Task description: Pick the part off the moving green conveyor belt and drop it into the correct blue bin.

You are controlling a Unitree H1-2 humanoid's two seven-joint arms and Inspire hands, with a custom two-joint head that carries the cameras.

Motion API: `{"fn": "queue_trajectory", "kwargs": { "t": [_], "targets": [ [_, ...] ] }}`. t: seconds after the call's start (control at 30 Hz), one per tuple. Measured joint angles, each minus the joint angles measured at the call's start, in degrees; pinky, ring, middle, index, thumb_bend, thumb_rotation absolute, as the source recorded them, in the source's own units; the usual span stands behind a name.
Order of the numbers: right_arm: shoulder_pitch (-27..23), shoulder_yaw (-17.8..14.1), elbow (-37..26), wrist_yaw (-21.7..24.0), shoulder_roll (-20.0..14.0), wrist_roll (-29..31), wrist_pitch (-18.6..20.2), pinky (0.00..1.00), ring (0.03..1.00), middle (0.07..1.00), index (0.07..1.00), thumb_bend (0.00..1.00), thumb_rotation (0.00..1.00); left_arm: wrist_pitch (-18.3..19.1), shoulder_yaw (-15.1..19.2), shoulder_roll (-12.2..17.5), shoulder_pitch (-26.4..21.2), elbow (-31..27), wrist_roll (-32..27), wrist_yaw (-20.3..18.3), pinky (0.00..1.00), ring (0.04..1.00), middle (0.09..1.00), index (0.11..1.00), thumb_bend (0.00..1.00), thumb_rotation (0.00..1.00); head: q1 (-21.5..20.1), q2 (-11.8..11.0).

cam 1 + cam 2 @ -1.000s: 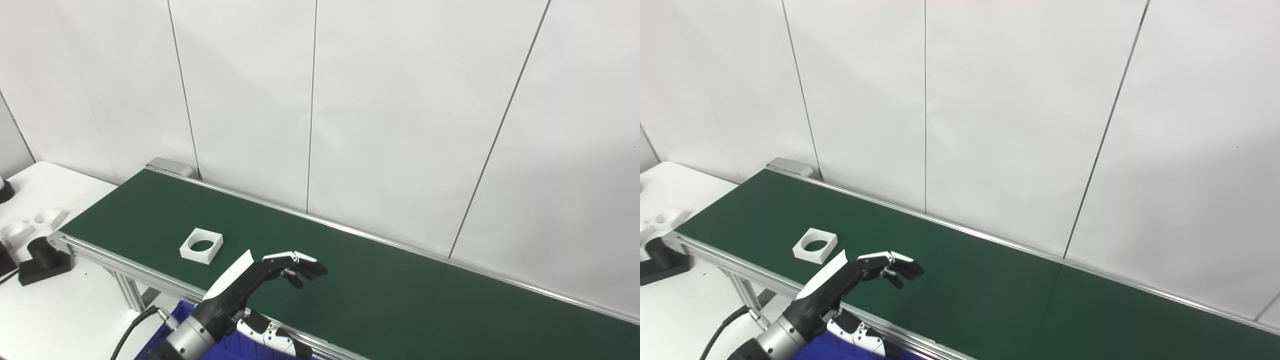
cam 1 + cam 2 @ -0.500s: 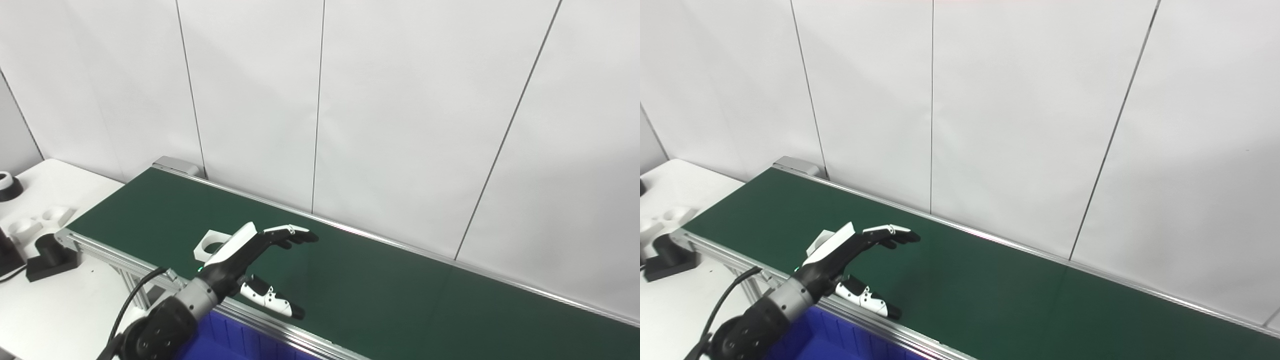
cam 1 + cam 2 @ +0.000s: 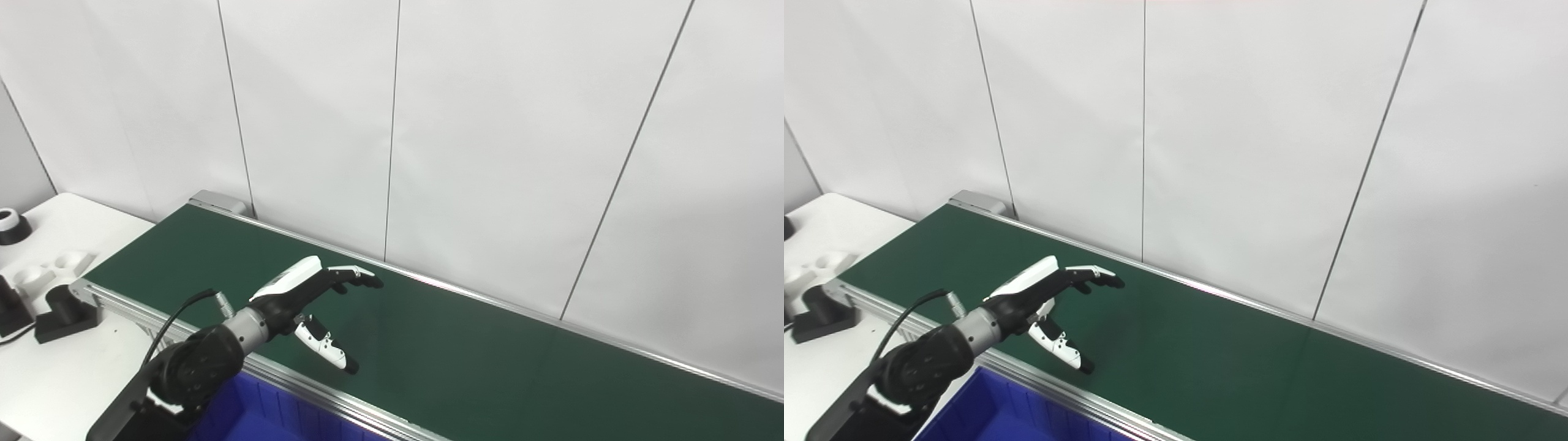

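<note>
The left hand [image 3: 306, 289] reaches out from the lower left over the dark green conveyor belt [image 3: 490, 355]. In the left eye view it is spread wide: the black-tipped fingers [image 3: 358, 278] stretch flat toward the far rail, the white thumb [image 3: 324, 350] hangs low and well apart from them, and nothing sits in the grip. The part itself does not show anywhere on the open belt. If it is here, it lies hidden behind the palm and wrist, and I cannot tell from this side. A blue plastic bin [image 3: 257, 419] stands just below the near rail, under the forearm. Off to the left a white table [image 3: 55, 373] carries a black cylindrical fixture [image 3: 61, 306].

From the right eye view the hand [image 3: 1044, 294] looks the same, fingers level and thumb [image 3: 1059, 349] dropped toward the belt, holding nothing. Here a bit of the white part shows between the palm and the thumb, and the bin [image 3: 986, 410] shows its near corner below the rail.

As I judge it, this is the catching step. It goes best if the hand comes down with thumb and fingers straddling the part, matches the belt's drift, and closes only once both sides touch. Closing early would likely knock the piece away.
</note>
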Motion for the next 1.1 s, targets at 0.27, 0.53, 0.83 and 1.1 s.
{"fn": "queue_trajectory", "kwargs": {
  "t": [0.27, 0.53, 0.83, 1.1],
  "targets": [
    [-0.07, 0.16, -0.02, 0.00, 0.12, 0.02, 0.00, 0.70, 0.777, 0.822, 0.900, 0.43, 0.55, 1.08, -2.96, 3.09, -3.93, 4.05, 3.63, -2.34, 0.84, 0.891, 0.866, 0.808, 0.88, 0.08, -0.17, -0.09],
    [-0.03, 0.25, -0.03, -0.08, 0.23, 0.01, 0.00, 0.71, 0.780, 0.826, 0.897, 0.42, 0.54, 2.41, -6.26, 4.97, -7.89, 9.42, 8.27, -3.75, 0.81, 0.886, 0.865, 0.809, 0.88, 0.04, 0.26, -0.26],
    [0.03, 0.43, -0.07, -0.09, 0.23, 0.23, 0.00, 0.72, 0.788, 0.829, 0.909, 0.43, 0.56, 1.13, -9.52, 5.41, -11.13, 14.72, 12.13, -3.71, 0.83, 0.897, 0.878, 0.818, 0.87, 0.04, 0.88, -0.09],
    [0.06, 0.45, -0.08, -0.10, 0.32, 0.06, 0.00, 0.71, 0.784, 0.822, 0.904, 0.45, 0.60, -1.66, -10.41, 5.41, -13.54, 20.31, 14.73, -1.41, 0.87, 0.901, 0.896, 0.840, 0.86, 0.02, 0.88, 0.09]
  ]
}}
